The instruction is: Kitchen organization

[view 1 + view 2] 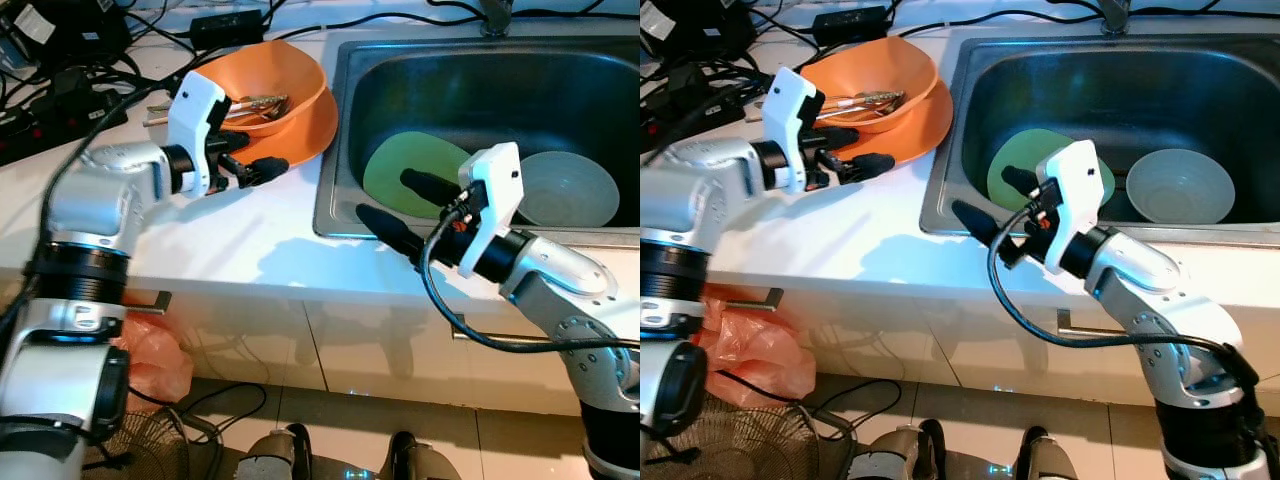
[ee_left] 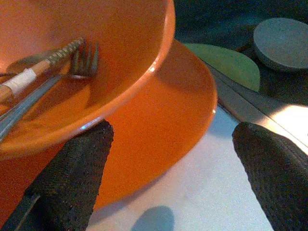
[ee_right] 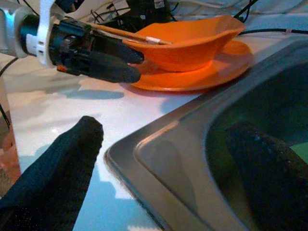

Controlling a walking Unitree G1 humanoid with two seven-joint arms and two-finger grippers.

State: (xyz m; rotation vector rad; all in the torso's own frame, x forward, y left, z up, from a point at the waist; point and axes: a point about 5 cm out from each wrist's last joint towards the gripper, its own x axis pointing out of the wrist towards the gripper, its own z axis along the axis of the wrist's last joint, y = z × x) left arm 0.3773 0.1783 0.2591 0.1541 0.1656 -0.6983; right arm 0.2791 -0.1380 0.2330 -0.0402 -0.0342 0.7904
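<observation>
White bench (image 1: 240,240): carries a tangle of black cables (image 1: 60,70) at its far left, the orange dishes further along, and the sink set into it on the right.
Left gripper (image 1: 258,166): hovers low over the bench just beside the near rim of the orange plate; its two black fingers (image 2: 72,178) are spread wide and hold nothing, one tip close under the bowl's edge in the left wrist view.
Orange plastic bowl (image 1: 268,85): sits on a flat round orange plate (image 1: 315,135), near the sink's left edge.
Cutlery: a metal fork (image 2: 82,60) and a wooden-handled utensil (image 2: 29,79) lie inside the bowl.
Stainless steel sink (image 1: 345,120): sunk into the bench to the right of the orange dishes.
Right gripper (image 1: 395,205): poised at the sink's front left corner, fingers apart and empty; one finger (image 3: 57,168) is over the bench, the other over the basin.
Green flat round plate (image 1: 400,165): lies on the sink floor, partly behind the right gripper.
Pale grey round bowl (image 1: 570,190): rests upright in the sink, just right of the green plate.
</observation>
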